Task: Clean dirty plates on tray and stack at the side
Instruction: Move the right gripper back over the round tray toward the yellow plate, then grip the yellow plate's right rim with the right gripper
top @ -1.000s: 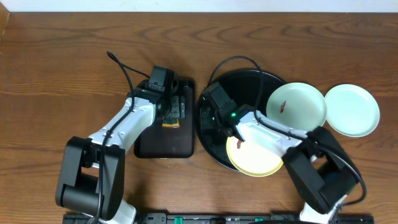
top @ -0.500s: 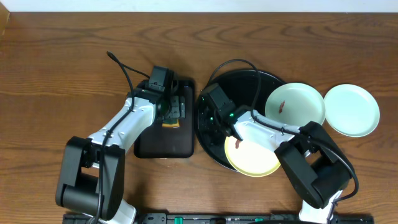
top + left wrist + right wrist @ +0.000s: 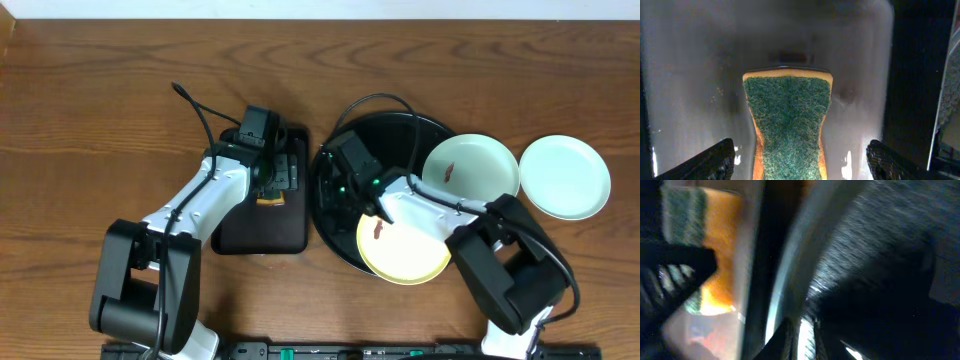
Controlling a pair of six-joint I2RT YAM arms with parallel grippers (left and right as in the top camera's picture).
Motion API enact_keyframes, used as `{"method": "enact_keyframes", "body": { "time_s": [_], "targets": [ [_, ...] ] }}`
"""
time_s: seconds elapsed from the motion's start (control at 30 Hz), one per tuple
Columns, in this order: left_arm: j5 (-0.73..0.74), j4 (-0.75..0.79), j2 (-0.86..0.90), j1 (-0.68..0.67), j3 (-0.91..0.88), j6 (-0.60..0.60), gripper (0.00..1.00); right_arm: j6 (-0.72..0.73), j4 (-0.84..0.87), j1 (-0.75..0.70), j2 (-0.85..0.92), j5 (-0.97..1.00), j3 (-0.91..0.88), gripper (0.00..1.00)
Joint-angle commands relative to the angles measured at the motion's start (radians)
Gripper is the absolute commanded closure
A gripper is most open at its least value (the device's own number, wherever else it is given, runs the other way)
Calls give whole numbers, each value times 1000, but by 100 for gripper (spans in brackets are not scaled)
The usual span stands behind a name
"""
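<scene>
The round black tray point(image 3: 392, 133) holds a pale mint plate point(image 3: 470, 170) with a brown smear on its left half and a pale yellow plate point(image 3: 405, 250) with a smear at its front, overhanging the rim. A second mint plate point(image 3: 565, 177) lies on the table to the right of the tray, no smear visible. My right gripper point(image 3: 336, 193) is shut on the tray's left rim point(image 3: 790, 265); its fingertips point(image 3: 802, 342) show blurred in the right wrist view. My left gripper point(image 3: 800, 162) is open, straddling a green-topped orange sponge point(image 3: 787, 115).
The sponge point(image 3: 274, 187) lies in a small rectangular black tray point(image 3: 260, 235) just left of the round tray, almost touching it. The left arm reaches it from the front left. Bare wooden table lies behind and to the far left.
The round tray and the two plates on it have slid a little to the left with my right gripper. The mint plate on the table and the left arm have not moved.
</scene>
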Motion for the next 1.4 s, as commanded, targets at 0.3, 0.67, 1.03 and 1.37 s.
{"method": "enact_keyframes", "body": {
  "time_s": [0.3,0.67,1.03,1.37],
  "targets": [
    [-13,0,7,2,-7,2,15,-142,-623,-117,-471,316,79,72],
    [-13,0,7,2,-7,2,15,-5,-972,-193,-564,335,2,74],
    [-13,0,7,2,-7,2,15,133,-957,-227,-564,335,-169,73],
    [-13,-1,7,2,-7,2,15,170,-956,-266,-564,315,-190,76]
  ]
}}
